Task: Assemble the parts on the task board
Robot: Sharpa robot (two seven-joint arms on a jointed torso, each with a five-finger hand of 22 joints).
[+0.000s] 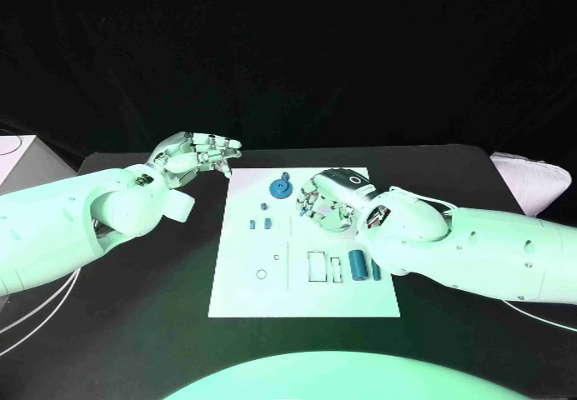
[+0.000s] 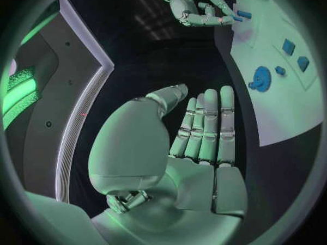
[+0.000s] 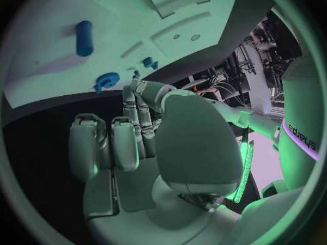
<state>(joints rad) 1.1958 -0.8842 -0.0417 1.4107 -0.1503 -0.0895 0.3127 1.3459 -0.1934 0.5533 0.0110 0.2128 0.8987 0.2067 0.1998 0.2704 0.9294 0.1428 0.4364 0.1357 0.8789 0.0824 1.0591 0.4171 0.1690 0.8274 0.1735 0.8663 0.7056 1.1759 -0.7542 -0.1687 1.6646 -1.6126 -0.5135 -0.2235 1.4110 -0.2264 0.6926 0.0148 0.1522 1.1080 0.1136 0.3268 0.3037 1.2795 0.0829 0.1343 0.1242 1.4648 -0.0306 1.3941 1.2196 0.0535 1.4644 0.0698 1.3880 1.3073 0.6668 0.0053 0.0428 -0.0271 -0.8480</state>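
The right hand point(image 1: 327, 200) reaches over the middle of the board point(image 1: 241, 292), fingers curled downward but apart, with nothing in them as far as the head view shows. Just beside it, toward the left arm, lies the blue gear point(image 1: 280, 187); nearer the robot, close by the right forearm, two blue cylinders point(image 1: 363, 263) lie side by side. Small blue blocks point(image 1: 258, 223) sit further toward the board's left edge, with shallow slots point(image 1: 318, 266) between them and the cylinders.

The left hand point(image 1: 198, 153) is raised off the board's far left corner, fingers straight and close together, palm empty; its wrist view shows it well apart from any part.

Nothing looks seated yet. The likely trouble: the right hand, reaching down, may brush the gear with its curled fingers and push it aside. The forearm also sits low near the cylinders, so a sweep toward the slots could roll them off the board's edge.
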